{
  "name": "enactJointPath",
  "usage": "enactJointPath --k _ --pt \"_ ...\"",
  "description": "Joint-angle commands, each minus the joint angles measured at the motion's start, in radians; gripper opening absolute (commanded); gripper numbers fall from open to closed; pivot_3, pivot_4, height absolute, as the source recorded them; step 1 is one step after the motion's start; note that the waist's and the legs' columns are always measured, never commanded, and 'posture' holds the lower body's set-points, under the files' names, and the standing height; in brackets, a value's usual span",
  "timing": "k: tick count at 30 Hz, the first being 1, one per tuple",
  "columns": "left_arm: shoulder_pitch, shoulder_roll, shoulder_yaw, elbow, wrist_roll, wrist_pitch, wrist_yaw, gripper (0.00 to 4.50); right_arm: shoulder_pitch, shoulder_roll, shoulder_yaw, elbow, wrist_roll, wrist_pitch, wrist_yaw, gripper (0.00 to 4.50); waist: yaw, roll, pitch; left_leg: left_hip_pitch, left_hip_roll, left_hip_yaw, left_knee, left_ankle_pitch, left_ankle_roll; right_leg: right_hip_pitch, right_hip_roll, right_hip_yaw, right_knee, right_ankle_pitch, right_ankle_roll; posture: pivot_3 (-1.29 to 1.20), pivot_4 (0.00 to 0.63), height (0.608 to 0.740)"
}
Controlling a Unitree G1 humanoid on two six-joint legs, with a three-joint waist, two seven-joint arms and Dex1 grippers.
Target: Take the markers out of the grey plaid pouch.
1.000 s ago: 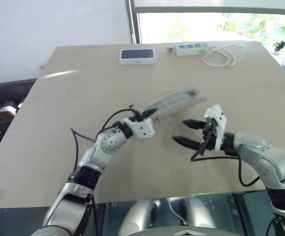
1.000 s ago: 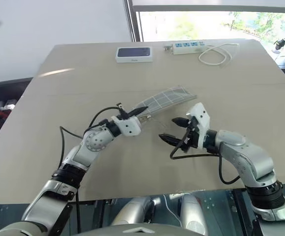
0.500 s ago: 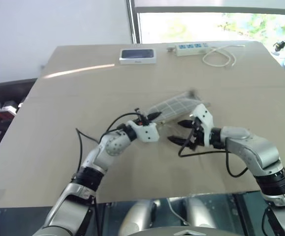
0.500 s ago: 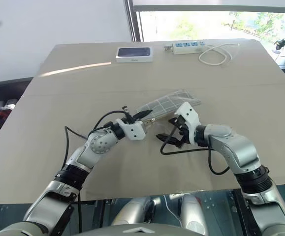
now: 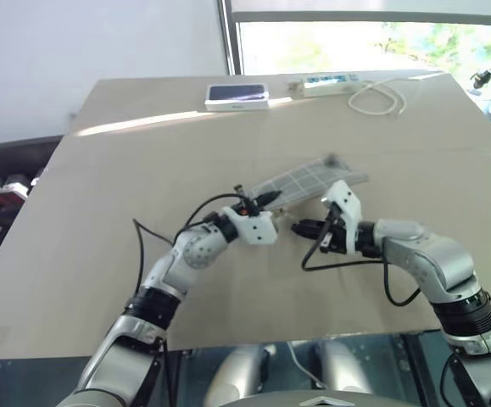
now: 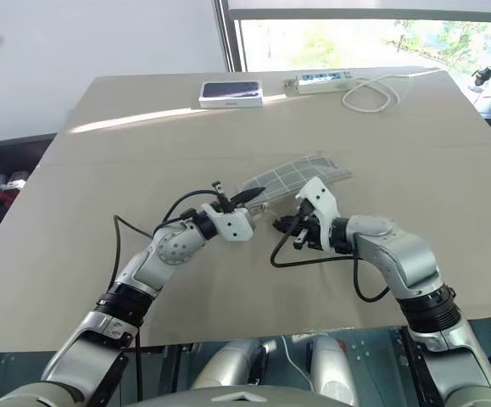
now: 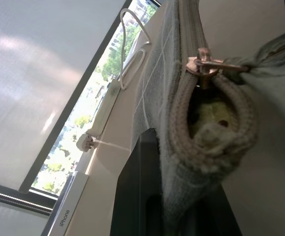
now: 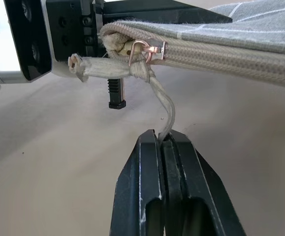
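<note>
The grey plaid pouch (image 5: pixel 309 180) hangs just above the table (image 5: pixel 101 212), running from mid-table toward the back right. My left gripper (image 5: pixel 266 200) is shut on its near end, one black finger (image 7: pixel 137 196) lying flat along the fabric. My right gripper (image 8: pixel 164 140) faces it from the right and is shut on the cord of the zip pull (image 8: pixel 164 110), which runs up to the copper slider (image 8: pixel 147 48). The zip is parted a little by the slider (image 7: pixel 204 66). A pale yellow-green patch (image 7: pixel 211 115) shows in that gap; I cannot tell marker from lining. The markers are otherwise hidden.
At the back of the table a white-edged box with a dark top (image 5: pixel 237 96) stands beside a white power strip (image 5: pixel 328 82) with a looped white cable (image 5: pixel 381 97). A window runs behind the table's far edge. Black cables loop off both wrists.
My right gripper has moved left to the pouch's near end and gone from wide open to shut on the zip pull cord. The left gripper keeps its hold in the same place.
</note>
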Motion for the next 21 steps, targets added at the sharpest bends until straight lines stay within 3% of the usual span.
enactJointPath --k 1,8,18,21 --pt "0.001 0.001 0.023 -0.031 -0.041 0.010 0.003 0.00 0.012 -0.050 -0.129 -0.028 0.017 -0.019 -0.006 0.06 0.000 0.000 0.000 0.000 0.000 0.000 0.000 0.000 0.000 0.000 0.000 0.000 0.000 0.000 0.000 0.00 0.150 0.740" --pt "0.013 -0.001 0.045 -0.036 -0.085 0.024 0.005 0.00 0.065 -0.142 -0.384 -0.008 0.086 0.029 -0.046 0.06 0.000 0.000 0.000 0.000 0.000 0.000 0.000 0.000 0.000 0.000 0.000 0.001 0.000 0.000 0.000 0.00 0.150 0.740" --pt "0.024 -0.026 0.048 -0.069 -0.200 0.073 -0.065 0.00 0.122 -0.231 -0.535 0.149 0.052 -0.054 -0.061 0.06 -0.001 0.000 0.000 0.000 0.000 0.001 0.000 0.000 0.000 0.000 0.000 0.003 0.000 0.000 0.000 0.00 0.150 0.740" --pt "0.027 -0.035 0.039 -0.083 -0.229 0.092 -0.092 0.00 0.138 -0.229 -0.535 0.069 0.141 0.009 -0.013 0.79 -0.002 0.000 0.000 0.000 0.000 0.001 0.000 0.000 0.000 0.000 0.000 0.003 0.000 0.000 0.000 0.00 0.150 0.740"
